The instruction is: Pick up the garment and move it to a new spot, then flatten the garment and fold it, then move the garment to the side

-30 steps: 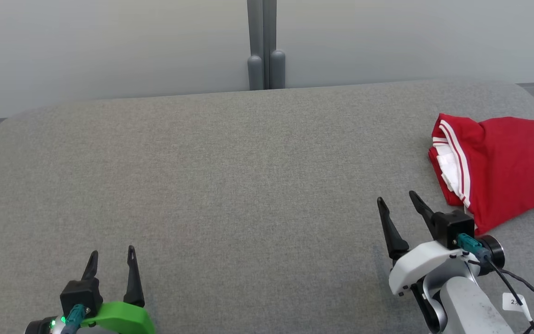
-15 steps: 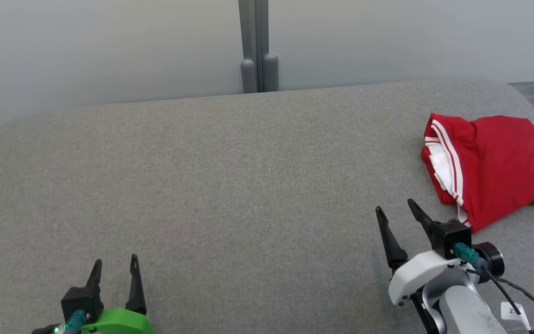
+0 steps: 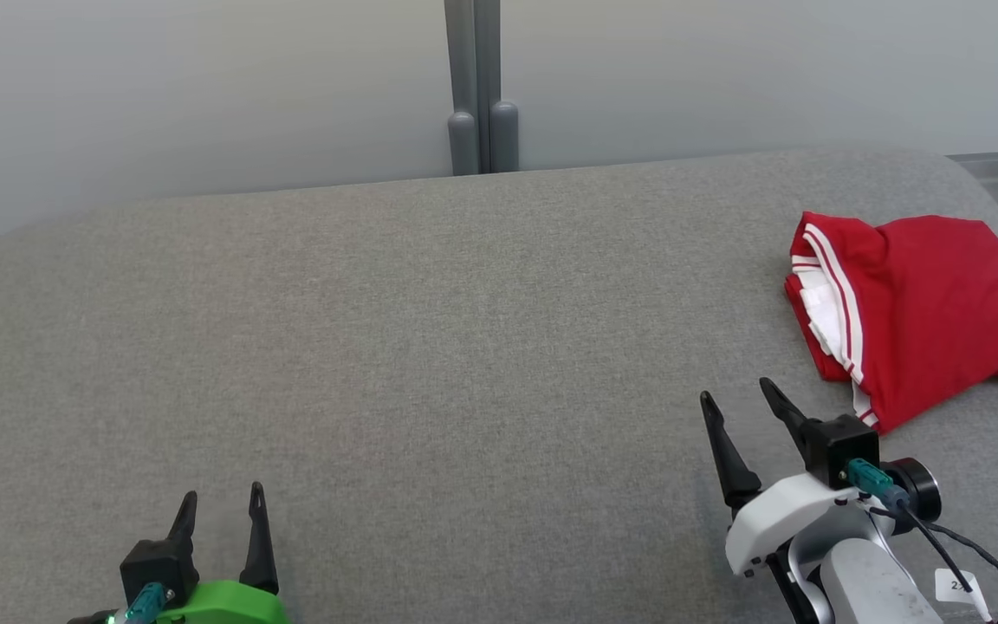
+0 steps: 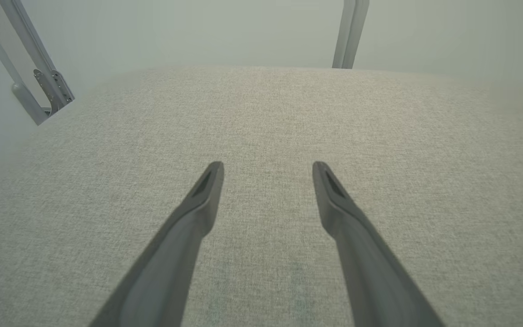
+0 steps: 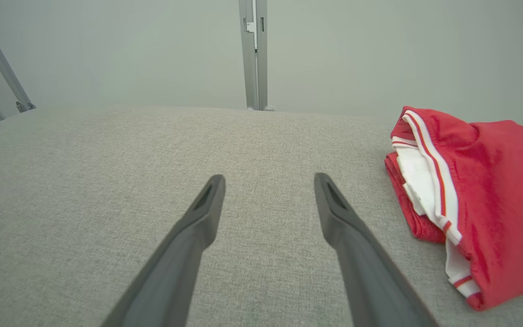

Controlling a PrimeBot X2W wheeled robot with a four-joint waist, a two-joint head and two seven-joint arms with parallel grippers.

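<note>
A red garment (image 3: 932, 303) with white stripes lies folded at the right end of the grey padded table (image 3: 430, 347); the right wrist view has the garment (image 5: 493, 200) at its right side. My right gripper (image 3: 735, 388) stands open over the table, just left of and nearer than the garment, apart from it. In its own view the right gripper (image 5: 269, 179) has bare table between its fingers. My left gripper (image 3: 223, 492) is open at the lower left, far from the garment. The left gripper (image 4: 267, 165) holds nothing.
A grey post (image 3: 475, 87) stands against the pale wall behind the table's far edge. Angled metal bars (image 4: 30, 77) show past the table's left end. The table's corners are rounded, and the garment lies close to its right edge.
The camera has shifted a little, so the scene sits slightly left. Both grippers have drawn back toward the near edge. The garment has not moved.
</note>
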